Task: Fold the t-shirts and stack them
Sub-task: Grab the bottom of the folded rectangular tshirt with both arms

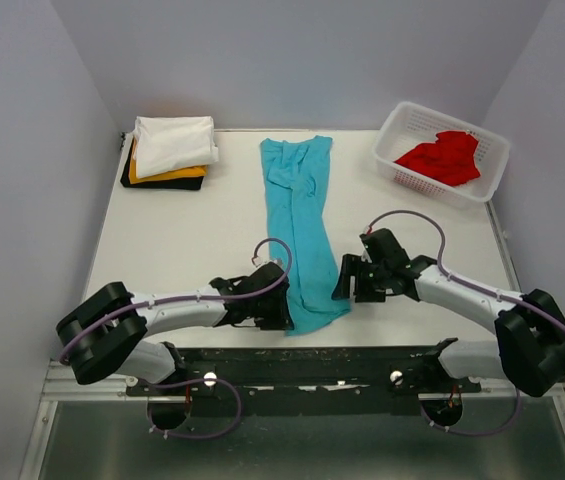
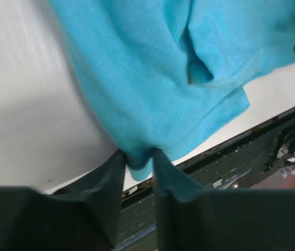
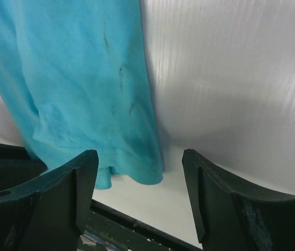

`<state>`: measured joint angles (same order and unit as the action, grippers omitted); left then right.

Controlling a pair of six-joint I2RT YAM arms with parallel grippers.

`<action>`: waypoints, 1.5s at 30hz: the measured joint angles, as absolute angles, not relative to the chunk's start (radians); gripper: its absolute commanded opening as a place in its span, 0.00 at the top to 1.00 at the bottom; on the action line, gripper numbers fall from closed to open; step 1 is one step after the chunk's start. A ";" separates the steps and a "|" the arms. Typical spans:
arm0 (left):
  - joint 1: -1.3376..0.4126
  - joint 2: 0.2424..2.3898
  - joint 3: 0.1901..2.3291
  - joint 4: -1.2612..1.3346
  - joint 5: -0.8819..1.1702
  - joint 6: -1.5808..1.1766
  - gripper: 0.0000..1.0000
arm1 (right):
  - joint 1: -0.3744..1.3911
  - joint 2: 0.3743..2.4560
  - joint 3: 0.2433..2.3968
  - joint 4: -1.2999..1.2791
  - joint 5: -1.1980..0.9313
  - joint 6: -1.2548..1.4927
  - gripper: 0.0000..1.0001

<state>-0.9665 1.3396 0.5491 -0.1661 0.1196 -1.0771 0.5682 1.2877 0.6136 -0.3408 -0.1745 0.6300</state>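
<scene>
The teal t-shirt [image 1: 300, 225] lies folded into a long narrow strip down the middle of the table, its hem at the near edge. My left gripper [image 1: 280, 308] is shut on the near left corner of its hem [image 2: 138, 163]. My right gripper [image 1: 345, 282] is open and empty, just right of the hem's near right corner [image 3: 142, 170], with that corner between its fingers. A folded stack of white [image 1: 174, 142], yellow-orange [image 1: 167, 176] and black [image 1: 160, 184] t-shirts sits at the far left. The red t-shirt [image 1: 444, 157] lies crumpled in the basket.
A white plastic lattice basket [image 1: 398, 128] stands at the far right corner. The table's near edge with a dark metal rail [image 1: 302, 365] runs just under both grippers. Grey walls enclose the table on three sides.
</scene>
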 measured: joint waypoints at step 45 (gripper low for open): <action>-0.975 1.113 0.694 -0.311 0.093 -0.936 1.00 | 0.610 0.963 0.665 -0.518 -0.217 0.806 0.99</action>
